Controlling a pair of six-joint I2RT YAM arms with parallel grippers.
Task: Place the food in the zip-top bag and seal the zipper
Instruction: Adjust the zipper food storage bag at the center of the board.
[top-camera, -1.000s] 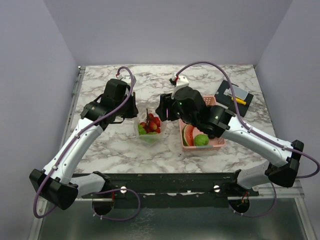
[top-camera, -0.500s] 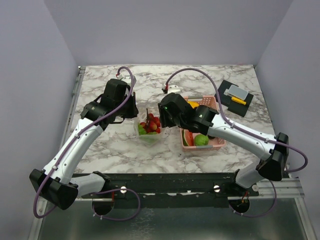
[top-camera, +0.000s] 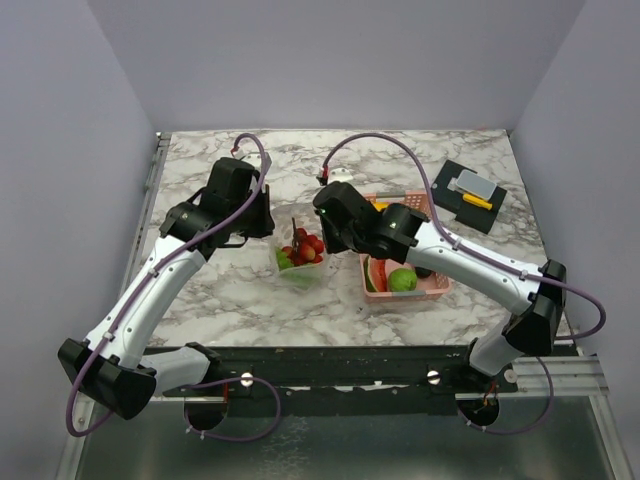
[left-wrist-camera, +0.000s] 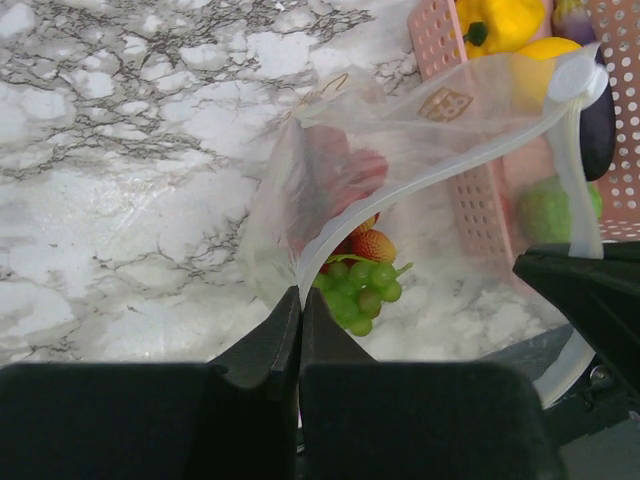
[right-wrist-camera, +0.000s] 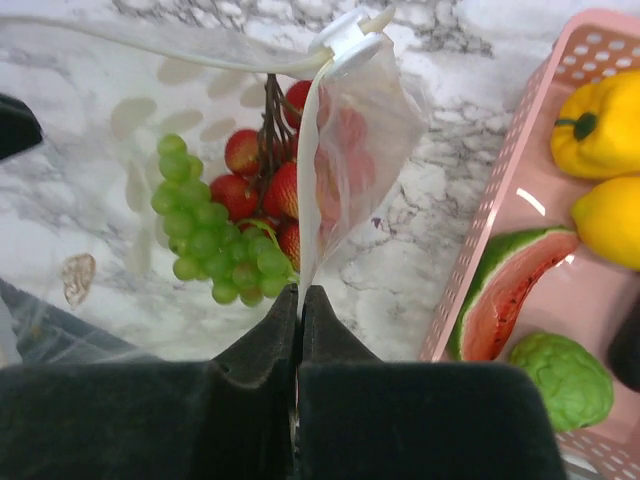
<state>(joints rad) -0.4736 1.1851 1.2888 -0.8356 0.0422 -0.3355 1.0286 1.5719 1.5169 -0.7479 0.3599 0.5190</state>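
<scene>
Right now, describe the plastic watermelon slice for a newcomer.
Right of centre on the marble table sits a pink perforated plastic basket. By its left wall lies the watermelon slice: red flesh, green rind, the only cut piece among whole fruits.

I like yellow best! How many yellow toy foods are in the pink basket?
2. A yellow plastic toy pepper sits in the pink perforated basket, and a yellow toy lemon lies right beside it, near the red watermelon slice. Others may be hidden.
</scene>
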